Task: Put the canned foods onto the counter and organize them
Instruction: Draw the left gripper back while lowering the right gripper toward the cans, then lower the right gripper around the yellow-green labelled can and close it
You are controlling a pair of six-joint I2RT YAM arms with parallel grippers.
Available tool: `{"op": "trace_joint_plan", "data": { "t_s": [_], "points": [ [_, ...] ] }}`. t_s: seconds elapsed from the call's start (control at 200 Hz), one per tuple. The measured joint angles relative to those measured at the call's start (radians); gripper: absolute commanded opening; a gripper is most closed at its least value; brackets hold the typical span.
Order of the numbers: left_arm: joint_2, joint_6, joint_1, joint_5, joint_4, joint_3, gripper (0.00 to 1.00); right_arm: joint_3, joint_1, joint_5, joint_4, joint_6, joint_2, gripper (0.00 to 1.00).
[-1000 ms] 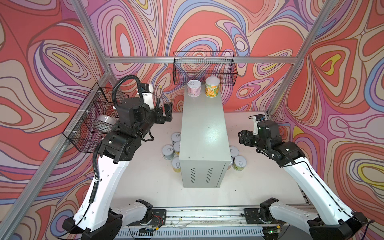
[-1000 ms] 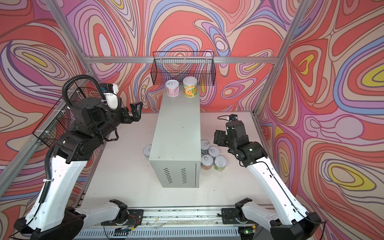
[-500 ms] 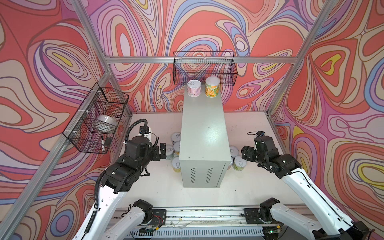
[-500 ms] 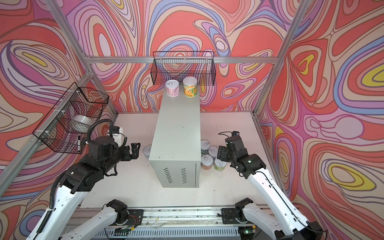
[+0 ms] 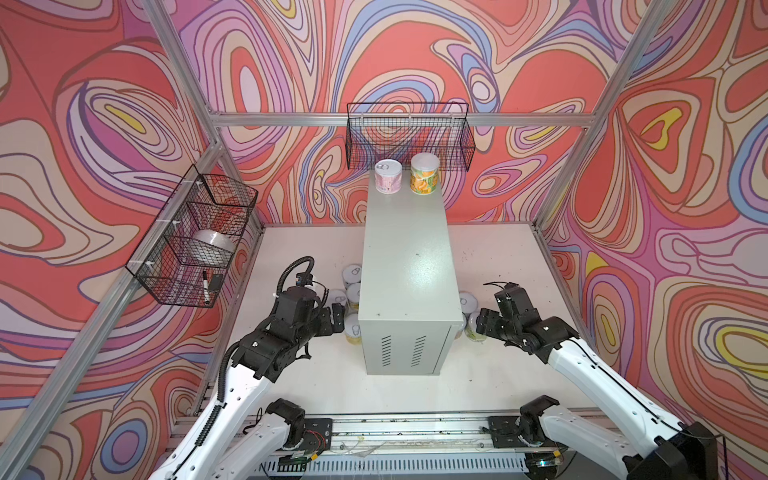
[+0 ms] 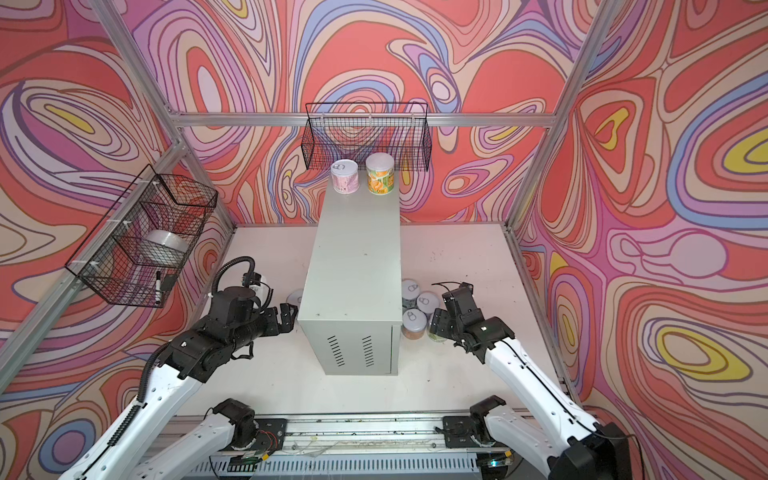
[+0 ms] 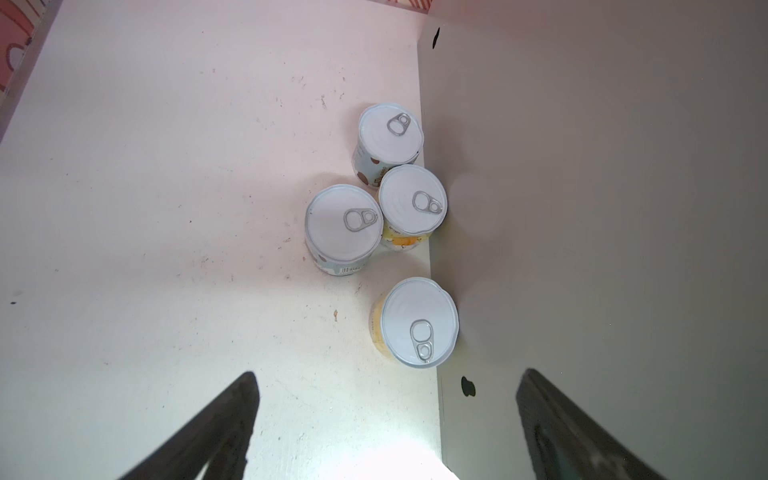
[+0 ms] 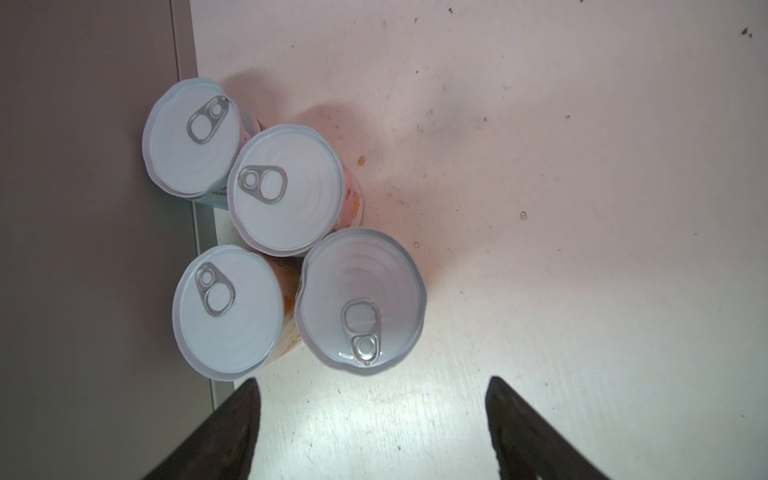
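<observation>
White table [image 5: 316, 374]: scuffed and flat; it bears the counter and eight cans.
Grey metal counter [image 5: 407, 270]: tall cabinet standing mid-table, with vent slits on its near face. The flat top is occupied only at its far end.
Back basket [image 5: 409, 137]: black wire, hung on the rear wall just above the counter's far end.
Side basket [image 5: 191, 237]: black wire, fixed to the left wall, with divided compartments.
Left gripper [image 7: 388, 376]: low over the table beside the counter's left face. Jaws are spread wide with nothing between them.
Right gripper [image 8: 374, 381]: low beside the counter's right face. Jaws are spread wide and empty, with the nearest can just ahead of the gap and untouched.
Left-side cans [image 7: 344, 226]: four, upright on the table, lids up, along the counter's left face. Three are clustered together; the yellow-labelled fourth [image 7: 419, 322] stands apart, nearest the gripper.
Right-side cans [image 8: 286, 189]: four, upright on the table, packed together at the counter's right face. The nearest one [image 8: 361, 297] has a dented rim.
Pink can [image 5: 388, 176]: upright on the counter top at the far end.
Orange can [image 5: 424, 173]: upright just beside the pink can, on its right in both top views.
Roll [image 5: 214, 245]: white, inside the side basket.
Marker [image 5: 205, 284]: in the side basket's nearest compartment.
</observation>
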Motion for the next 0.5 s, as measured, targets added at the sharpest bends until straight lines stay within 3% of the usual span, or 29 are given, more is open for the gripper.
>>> {"op": "trace_joint_plan", "data": {
  "t_s": [0.496],
  "points": [
    [0.037, -0.017, 0.0, 0.029, 0.087, -0.05, 0.95, -0.053, 0.0, -0.029, 0.163, 0.074, 0.131, 0.87]
  ]
}}
